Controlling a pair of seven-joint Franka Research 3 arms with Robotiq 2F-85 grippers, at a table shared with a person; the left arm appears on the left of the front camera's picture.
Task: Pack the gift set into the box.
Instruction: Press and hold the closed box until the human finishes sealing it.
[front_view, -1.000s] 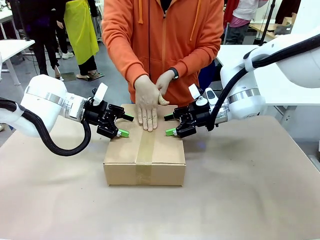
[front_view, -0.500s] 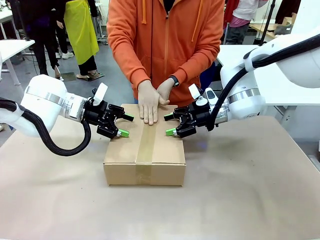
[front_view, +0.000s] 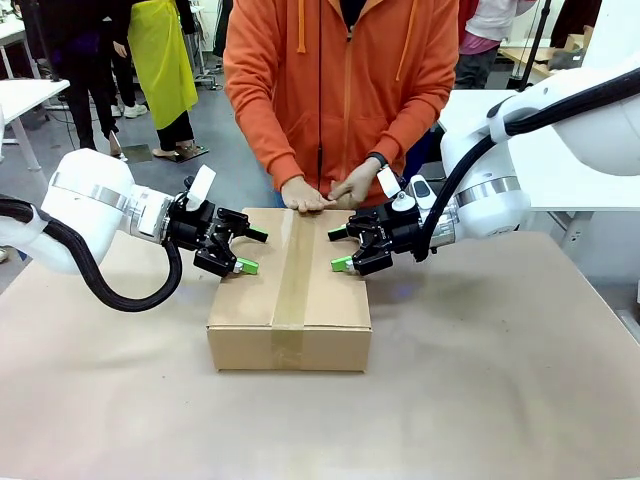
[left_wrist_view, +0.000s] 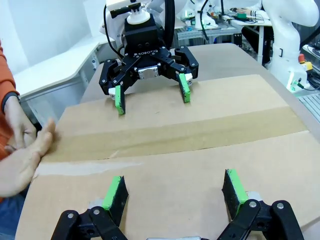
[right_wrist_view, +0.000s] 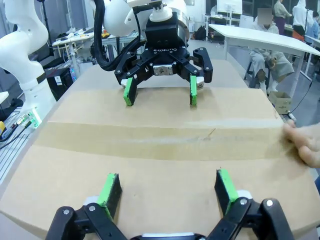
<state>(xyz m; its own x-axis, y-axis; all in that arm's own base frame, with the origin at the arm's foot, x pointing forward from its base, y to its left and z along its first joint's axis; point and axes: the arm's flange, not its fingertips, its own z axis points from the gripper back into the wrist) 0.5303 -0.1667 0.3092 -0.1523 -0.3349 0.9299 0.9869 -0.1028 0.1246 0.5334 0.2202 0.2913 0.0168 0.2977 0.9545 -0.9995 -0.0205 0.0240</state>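
- Two grippers face each other across the top of the box (front_view: 289, 295), which sits shut in the middle of the table (front_view: 500, 400).
- Left gripper (front_view: 246, 251): jaws spread wide, holding nothing, green pads over the left flap.
- Right gripper (front_view: 339, 250): likewise wide and empty, over the right flap.
- Tape strip (front_view: 293, 275): runs along the centre seam.
- Person's hands (front_view: 330, 192): together at the far edge of the box, on the tape end.

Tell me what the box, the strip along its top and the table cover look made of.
Box: brown corrugated cardboard by the look, matte, folded flaps closed. Strip: probably packing tape, slightly glossy and part see-through, running over the seam and down the front. Table cover: looks like matte tan paper or board; I cannot tell which.
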